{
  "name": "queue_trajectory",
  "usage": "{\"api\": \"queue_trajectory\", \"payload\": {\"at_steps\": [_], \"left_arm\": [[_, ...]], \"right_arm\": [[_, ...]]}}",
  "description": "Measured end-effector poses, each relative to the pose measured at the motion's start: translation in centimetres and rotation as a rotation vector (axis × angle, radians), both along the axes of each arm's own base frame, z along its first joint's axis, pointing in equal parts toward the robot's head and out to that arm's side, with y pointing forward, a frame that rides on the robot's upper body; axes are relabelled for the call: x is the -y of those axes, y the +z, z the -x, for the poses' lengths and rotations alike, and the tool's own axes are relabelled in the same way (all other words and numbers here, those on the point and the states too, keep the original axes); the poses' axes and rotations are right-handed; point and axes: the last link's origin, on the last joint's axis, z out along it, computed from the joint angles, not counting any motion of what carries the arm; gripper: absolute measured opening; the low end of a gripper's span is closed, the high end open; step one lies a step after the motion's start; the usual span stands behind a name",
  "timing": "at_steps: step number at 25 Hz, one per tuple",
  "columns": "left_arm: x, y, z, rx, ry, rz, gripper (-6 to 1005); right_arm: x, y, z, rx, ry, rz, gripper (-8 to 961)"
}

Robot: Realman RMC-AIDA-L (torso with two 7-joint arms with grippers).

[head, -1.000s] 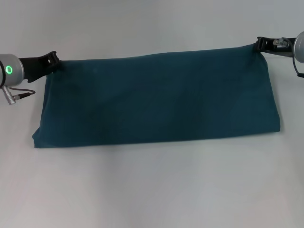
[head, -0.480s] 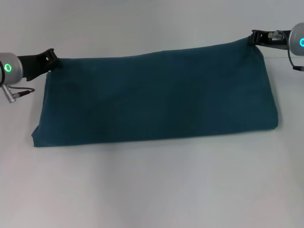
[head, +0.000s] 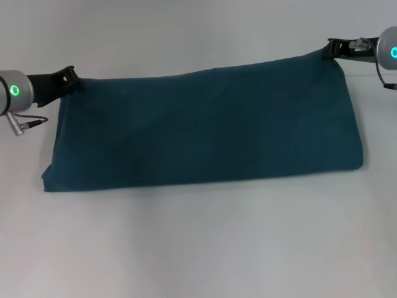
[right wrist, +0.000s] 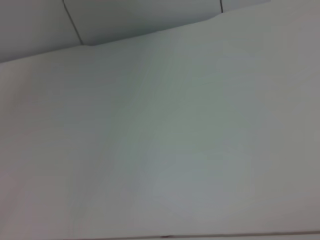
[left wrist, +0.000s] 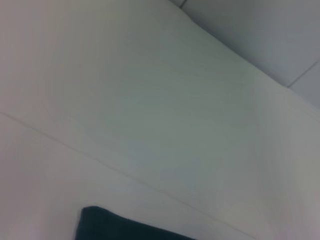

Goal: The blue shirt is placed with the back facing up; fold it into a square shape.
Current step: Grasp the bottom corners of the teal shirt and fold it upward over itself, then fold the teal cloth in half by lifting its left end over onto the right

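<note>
The blue shirt (head: 205, 127) lies on the white table as a long, plain teal band running left to right. My left gripper (head: 71, 76) pinches its far left corner. My right gripper (head: 331, 49) is shut on the far right corner, which is drawn up and back toward it. The near edge of the shirt rests flat on the table. In the left wrist view a dark corner of the blue shirt (left wrist: 120, 227) shows at the picture's edge. The right wrist view shows only table and the grey floor beyond it.
The white table (head: 198, 248) stretches bare in front of the shirt and behind it. A grey cable connector (head: 18, 126) hangs from my left arm just left of the shirt. The table's far edge (right wrist: 150, 32) shows in the right wrist view.
My right gripper has carried the far right corner back and slightly left, lifting that edge. The left gripper has barely shifted. Little differs over the last half second.
</note>
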Motion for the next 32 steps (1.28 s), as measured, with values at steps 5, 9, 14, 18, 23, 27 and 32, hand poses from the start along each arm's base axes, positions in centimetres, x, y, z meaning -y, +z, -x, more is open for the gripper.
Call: {"api": "queue_trajectory", "payload": {"at_steps": [5, 9, 14, 18, 23, 27, 32], "left_arm": [[-0.2, -0.5, 0.0, -0.012, 0.008, -0.008, 51], [0.0, -0.9, 0.0, 0.003, 0.015, -0.016, 181], [1.0, 0.1, 1.1, 0.075, 0.029, -0.041, 328], [2.3, 1.2, 1.9, 0.160, 0.007, -0.038, 443], [6.3, 2.1, 3.0, 0.359, -0.037, 0.019, 642], [9.8, 2.7, 4.2, 0.498, -0.033, 0.052, 788], [14.1, 2.3, 5.8, 0.665, 0.025, 0.085, 855]], "right_arm": [[-0.7, 0.9, 0.4, 0.050, 0.019, -0.016, 30], [-1.0, 1.5, 0.8, 0.045, 0.024, -0.024, 211], [0.8, 2.3, -1.0, -0.082, -0.027, 0.013, 433], [4.9, 2.8, -3.5, -0.307, 0.000, 0.078, 602], [11.2, 3.2, -6.8, -0.595, 0.061, 0.119, 706], [16.1, 3.6, -9.3, -0.752, 0.083, 0.131, 768], [19.5, 4.1, -11.1, -0.840, 0.077, 0.116, 816]]}}
